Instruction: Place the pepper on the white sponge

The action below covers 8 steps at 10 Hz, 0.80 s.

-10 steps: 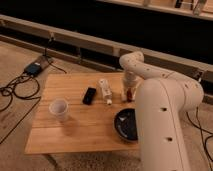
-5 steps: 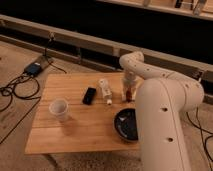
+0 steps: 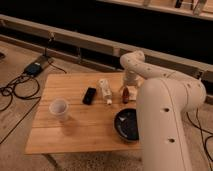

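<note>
Nearest on the wooden table (image 3: 80, 130), a black bowl (image 3: 126, 124) sits beside the robot's large white arm (image 3: 167, 125), with a white cup (image 3: 59, 108) off toward the other side. Farther back lie a flat black device (image 3: 89, 95) and a white bottle (image 3: 105, 90). Beyond the bowl, the claw (image 3: 126, 89) hangs low over the dark red pepper (image 3: 125, 95), which lies at the white sponge (image 3: 131, 93); the claw is open and does not grip it

Gripper (image 3: 127, 88) beside bottle (image 3: 104, 90), bowl (image 3: 126, 124).
</note>
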Each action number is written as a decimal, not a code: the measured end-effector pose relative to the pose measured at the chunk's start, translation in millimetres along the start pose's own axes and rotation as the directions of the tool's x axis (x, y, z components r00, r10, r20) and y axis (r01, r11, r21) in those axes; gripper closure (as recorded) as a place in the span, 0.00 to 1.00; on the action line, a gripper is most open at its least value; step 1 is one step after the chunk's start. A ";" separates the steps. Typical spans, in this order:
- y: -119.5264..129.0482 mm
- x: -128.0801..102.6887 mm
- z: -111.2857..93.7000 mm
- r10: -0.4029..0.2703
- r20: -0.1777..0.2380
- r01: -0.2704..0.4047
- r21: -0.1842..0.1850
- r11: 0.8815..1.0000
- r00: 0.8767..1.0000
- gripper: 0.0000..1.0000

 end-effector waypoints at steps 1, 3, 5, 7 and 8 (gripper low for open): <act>1.9 0.3 -2.1 -0.002 0.006 0.002 -0.006 1.000 1.000 0.20; 8.2 0.3 -9.4 -0.009 0.023 0.009 -0.026 1.000 1.000 0.20; 13.6 0.3 -18.8 -0.015 0.041 0.017 -0.044 0.999 0.999 0.20; 14.2 0.2 -21.1 -0.018 0.046 0.020 -0.046 0.999 0.999 0.20; 14.5 0.2 -21.2 -0.019 0.047 0.021 -0.046 0.999 0.999 0.20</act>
